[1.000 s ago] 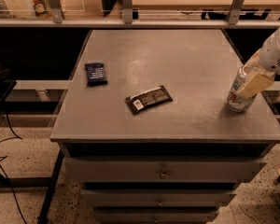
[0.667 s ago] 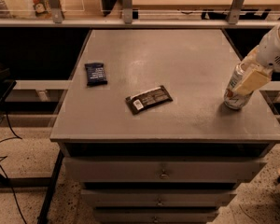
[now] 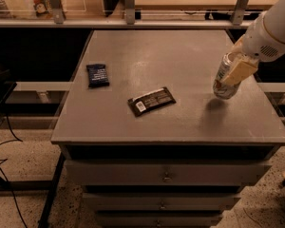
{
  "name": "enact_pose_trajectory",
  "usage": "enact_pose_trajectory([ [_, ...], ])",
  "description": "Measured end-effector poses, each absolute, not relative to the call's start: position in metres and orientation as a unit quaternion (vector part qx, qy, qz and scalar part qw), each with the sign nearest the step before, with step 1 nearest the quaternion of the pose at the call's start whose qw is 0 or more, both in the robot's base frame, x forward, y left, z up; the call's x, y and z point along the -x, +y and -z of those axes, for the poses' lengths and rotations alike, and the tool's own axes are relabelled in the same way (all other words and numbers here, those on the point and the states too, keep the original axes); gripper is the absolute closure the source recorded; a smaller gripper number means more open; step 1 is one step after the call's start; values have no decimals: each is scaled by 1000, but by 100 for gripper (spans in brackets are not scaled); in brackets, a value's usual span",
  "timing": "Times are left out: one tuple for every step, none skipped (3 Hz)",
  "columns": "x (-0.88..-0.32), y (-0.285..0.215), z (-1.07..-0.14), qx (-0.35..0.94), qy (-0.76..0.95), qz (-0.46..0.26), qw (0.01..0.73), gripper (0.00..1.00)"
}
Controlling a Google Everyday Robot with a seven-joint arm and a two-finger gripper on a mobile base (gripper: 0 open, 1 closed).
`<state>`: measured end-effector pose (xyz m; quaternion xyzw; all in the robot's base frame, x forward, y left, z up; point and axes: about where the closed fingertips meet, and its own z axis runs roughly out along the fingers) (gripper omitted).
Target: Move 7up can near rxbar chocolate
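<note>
The 7up can [image 3: 223, 82] is pale white-green with a silver top, tilted, and held a little above the right side of the grey table [image 3: 180, 56]; its shadow lies just below it. My gripper [image 3: 235, 66] comes in from the upper right and is shut on the can, one cream finger [image 3: 239, 71] across its side. The rxbar chocolate [image 3: 151, 100], a long dark bar with white label patches, lies flat near the table's front middle, well left of the can.
A shorter dark blue bar [image 3: 98, 75] lies at the table's left side. Drawers [image 3: 166, 177] sit under the tabletop. A rail with shelves [image 3: 128, 18] runs along the back. Cables [image 3: 4, 156] lie on the floor at left.
The gripper has lifted the can off the table and moved it left, toward the dark bar. The can now tilts more. Both bars stayed put.
</note>
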<state>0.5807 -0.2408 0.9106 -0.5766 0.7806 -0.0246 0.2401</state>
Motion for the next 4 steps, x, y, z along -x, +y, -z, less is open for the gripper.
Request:
enact_pose_trajectory([
  [-596, -219, -913, 591, 768, 25, 245, 100],
  [-605, -193, -913, 609, 753, 14, 249, 100],
  [-611, -167, -911, 626, 740, 5, 247, 83],
  [-617, -146, -907, 639, 729, -5, 245, 59],
])
